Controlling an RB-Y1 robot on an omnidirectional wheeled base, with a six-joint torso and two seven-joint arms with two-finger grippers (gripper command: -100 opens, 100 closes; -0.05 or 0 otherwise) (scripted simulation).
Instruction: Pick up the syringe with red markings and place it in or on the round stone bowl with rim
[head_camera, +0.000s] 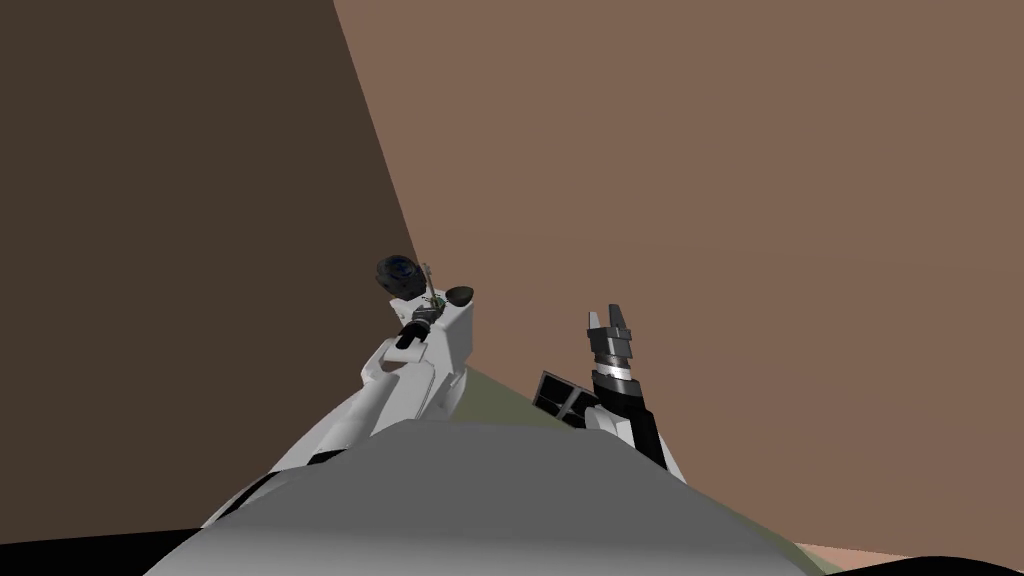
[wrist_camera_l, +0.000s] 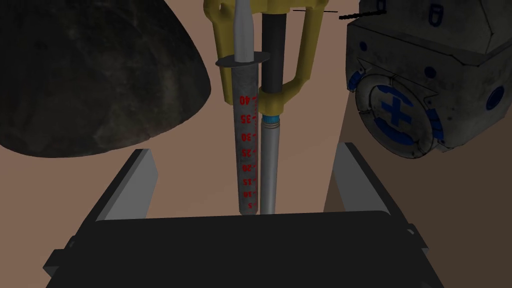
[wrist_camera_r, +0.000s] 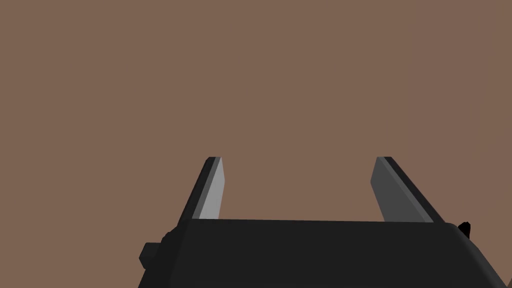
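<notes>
**Brown flat surface (wrist_camera_l: 200, 170): syringe (wrist_camera_l: 247, 145) between the parted fingers (wrist_camera_l: 131, 187) of the left gripper (wrist_camera_l: 244, 150)**

Obs. 1, syringe. Grey barrel with a red scale, figures readable from 5 at the end nearest the gripper body up to 40 near the flange. A grey plunger rod runs on past the flange, away from the hand. The barrel lies lengthwise along the gripper's own axis, roughly midway between the two fingers. Its near end is cut off by the edge of the dark gripper body.

Obs. 2, left gripper. Fingers spread wide, one on each side of the barrel, neither touching it. Bare brown shows in both gaps.

Obs. 3, second tool (wrist_camera_l: 268, 165). Grey tube with a blue band, a dark rod and a yellow frame handle. It runs parallel to the syringe and hard against it; whether they actually touch, cannot tell. It also sits between the fingers.

Obs. 4, stone bowl (wrist_camera_l: 95, 75). Dark and mottled, with its outer wall facing the wrist camera. It stands off to one side beyond a fingertip, apart from the syringe.

Obs. 5, box (wrist_camera_l: 430, 85). Grey and worn, with a round face carrying a blue cross. It stands on the opposite side from the bowl, past the other finger.

Obs. 6, right gripper (head_camera: 610, 318). Raised to the right of the left arm in the head view, well apart from the objects. Its fingers are spread.
</notes>
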